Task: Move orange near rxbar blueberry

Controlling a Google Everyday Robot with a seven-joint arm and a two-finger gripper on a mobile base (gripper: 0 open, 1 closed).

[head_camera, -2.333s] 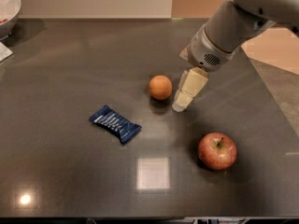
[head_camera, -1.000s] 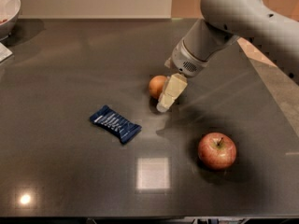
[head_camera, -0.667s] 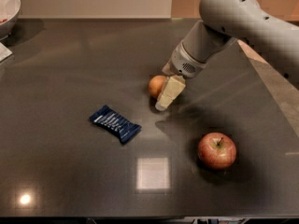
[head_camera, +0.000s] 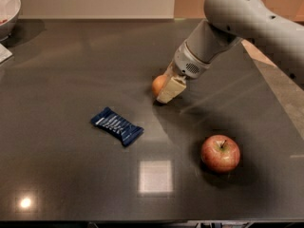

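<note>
The orange (head_camera: 158, 84) sits on the dark table (head_camera: 71, 70) near its middle, partly hidden by my gripper. My gripper (head_camera: 165, 92) is down at the table, right against the orange's right side, with the grey arm (head_camera: 237, 18) reaching in from the upper right. The rxbar blueberry (head_camera: 117, 126), a flat navy wrapper with pale lines, lies to the lower left of the orange, roughly a hand's width away.
A red-yellow apple (head_camera: 220, 153) with a stem sits at the front right. A pale bowl (head_camera: 7, 8) stands at the far left corner, with a white scrap (head_camera: 4, 53) below it. The table's right edge (head_camera: 280, 103) runs diagonally.
My gripper has moved left and down from beside the orange until it covers the orange's right side. The orange, bar and apple have stayed in place.
</note>
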